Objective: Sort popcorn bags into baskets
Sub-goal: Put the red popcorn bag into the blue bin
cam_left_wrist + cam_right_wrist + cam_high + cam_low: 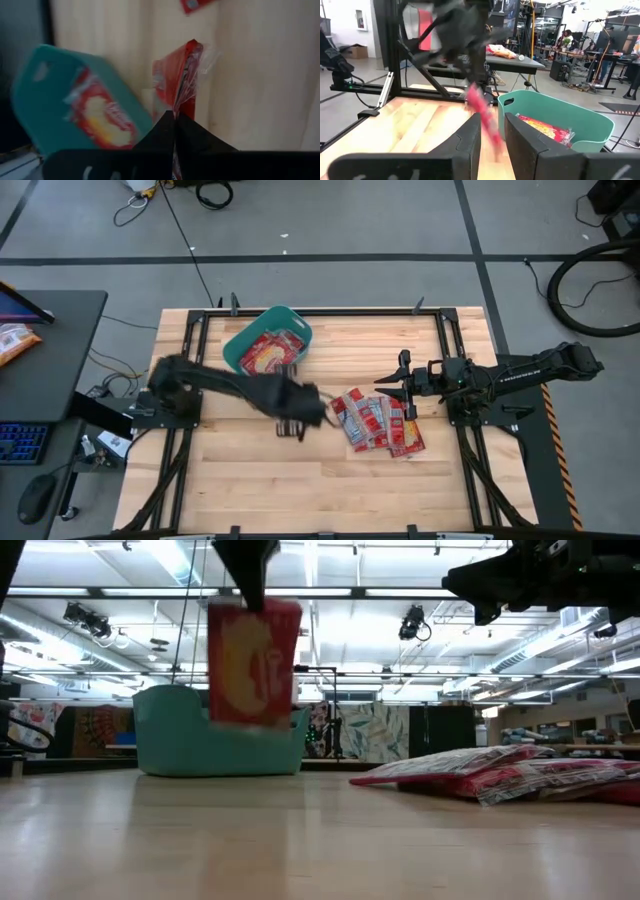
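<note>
My left gripper [300, 408] [175, 117] hovers over the table's middle, shut on one red popcorn bag [253, 660] [181, 80]. That bag also shows in the right wrist view [482, 110]. The teal basket [267, 340] [215, 745] [555, 115] stands toward the far edge, left of the middle, with red packets [270, 352] [545, 131] lying inside it. A pile of several more packets [378, 422] [500, 772] lies flat on the table right of the middle. My right gripper [405, 385] [492, 132] waits open above the pile's far right side and touches nothing. My left gripper pinches the popcorn bag by its top edge [250, 605] [176, 107] between the two fingers. The fingers come from above, pointing down. The bag hangs upright below them, lifted clear of the table.
An orange snack bag [15, 342] lies on the black side desk left of the table, with a keyboard [20, 442] nearby. Black frame rails [190, 350] run along the table's sides. Bare wood [320, 485] fills the near half. People [565, 37] stand far off in the room.
</note>
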You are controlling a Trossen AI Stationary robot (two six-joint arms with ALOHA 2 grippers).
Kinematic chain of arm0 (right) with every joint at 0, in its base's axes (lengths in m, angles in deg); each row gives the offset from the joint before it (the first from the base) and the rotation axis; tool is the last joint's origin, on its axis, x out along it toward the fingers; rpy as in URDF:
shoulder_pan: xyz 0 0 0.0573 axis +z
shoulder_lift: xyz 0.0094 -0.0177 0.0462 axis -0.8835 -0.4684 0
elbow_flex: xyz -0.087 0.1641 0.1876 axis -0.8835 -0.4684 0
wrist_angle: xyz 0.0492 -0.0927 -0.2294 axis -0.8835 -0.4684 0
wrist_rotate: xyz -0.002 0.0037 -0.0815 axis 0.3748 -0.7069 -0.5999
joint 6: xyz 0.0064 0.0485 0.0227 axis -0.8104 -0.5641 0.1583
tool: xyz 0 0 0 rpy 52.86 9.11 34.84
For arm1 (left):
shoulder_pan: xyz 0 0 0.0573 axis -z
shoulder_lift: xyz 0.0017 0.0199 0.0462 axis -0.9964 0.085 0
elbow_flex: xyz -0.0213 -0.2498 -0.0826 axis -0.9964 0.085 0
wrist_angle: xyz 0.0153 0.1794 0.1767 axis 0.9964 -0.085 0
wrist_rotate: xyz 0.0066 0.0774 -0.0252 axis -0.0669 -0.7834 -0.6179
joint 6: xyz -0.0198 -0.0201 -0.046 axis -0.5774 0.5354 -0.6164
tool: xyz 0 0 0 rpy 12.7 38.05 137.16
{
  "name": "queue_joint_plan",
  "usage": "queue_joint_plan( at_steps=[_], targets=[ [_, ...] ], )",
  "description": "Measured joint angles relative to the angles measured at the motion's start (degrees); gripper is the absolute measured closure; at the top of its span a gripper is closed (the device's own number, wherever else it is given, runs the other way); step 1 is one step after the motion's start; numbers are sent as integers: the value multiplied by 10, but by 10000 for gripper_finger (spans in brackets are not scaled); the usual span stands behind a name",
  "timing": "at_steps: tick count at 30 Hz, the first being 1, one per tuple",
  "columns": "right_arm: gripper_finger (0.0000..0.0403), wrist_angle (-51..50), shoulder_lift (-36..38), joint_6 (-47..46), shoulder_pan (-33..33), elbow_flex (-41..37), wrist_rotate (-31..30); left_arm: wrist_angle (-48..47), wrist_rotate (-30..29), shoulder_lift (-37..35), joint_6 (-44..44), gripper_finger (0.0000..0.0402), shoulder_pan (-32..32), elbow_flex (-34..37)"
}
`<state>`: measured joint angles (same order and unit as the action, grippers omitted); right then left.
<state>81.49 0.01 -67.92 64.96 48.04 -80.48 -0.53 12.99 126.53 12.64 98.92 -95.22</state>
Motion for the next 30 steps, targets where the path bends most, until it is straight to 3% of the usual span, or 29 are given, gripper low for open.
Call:
queue_joint_plan(
  at_steps=[10, 21, 27, 30],
  targets=[
    [312, 0, 0, 0, 0, 0, 0, -71, -24, -112, 82, 392, -90, 22],
    [312, 0, 0, 2, 0, 0, 0, -38, 47, -166, 370, 392, -157, 240],
    [312, 0, 0, 4, 0, 0, 0, 35, 36, -166, 528, 392, -178, 288],
    [312, 1, 0, 4, 0, 0, 0, 78, 24, -165, 558, 392, -193, 291]
  ],
)
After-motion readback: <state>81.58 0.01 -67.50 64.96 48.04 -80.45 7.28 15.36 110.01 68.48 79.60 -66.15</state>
